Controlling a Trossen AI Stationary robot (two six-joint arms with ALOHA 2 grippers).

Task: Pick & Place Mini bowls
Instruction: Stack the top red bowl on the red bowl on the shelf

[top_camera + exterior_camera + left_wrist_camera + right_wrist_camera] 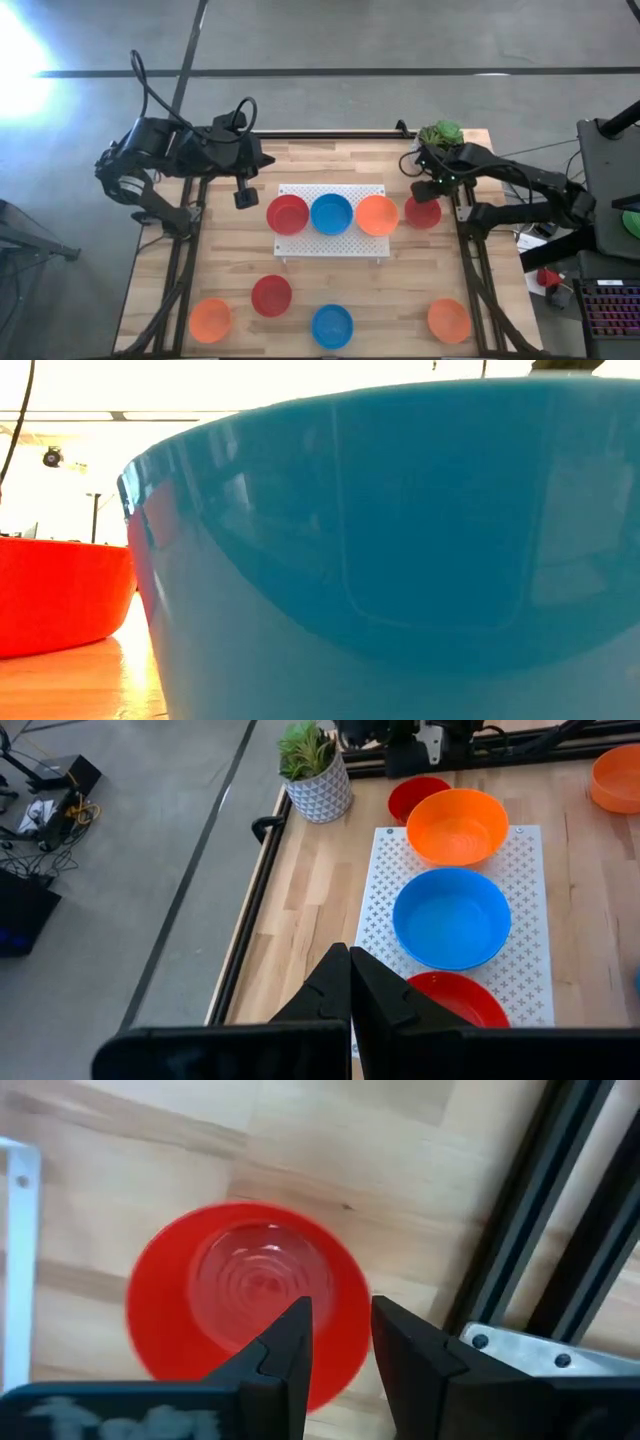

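Note:
Three mini bowls sit in a row on the white perforated board (330,243): red (288,214), blue (331,213) and orange (377,215). A fourth, red bowl (422,213) rests on the wood just right of the board. My right gripper (432,190) is open above it. In the right wrist view, one finger (295,1335) is over this red bowl (230,1300) and the other (405,1345) is outside its rim. My left gripper (350,985) is shut and hovers off the board's left end (245,197), near the red bowl (455,1000). My right gripper stands from above with its fingers either side of the red bowl's rim (350,1305), on the side toward the table's right frame. I cannot tell whether a finger touches the rim. The bowl sits flat on the table.
Several more bowls lie along the near edge: orange (210,319), red (271,295), blue (331,326), orange (449,320). The low view is filled by the blue bowl (400,560), with a red bowl (60,595) beside it. A potted plant (440,134) stands at the far right corner; the black frame rail (540,1230) runs close by.

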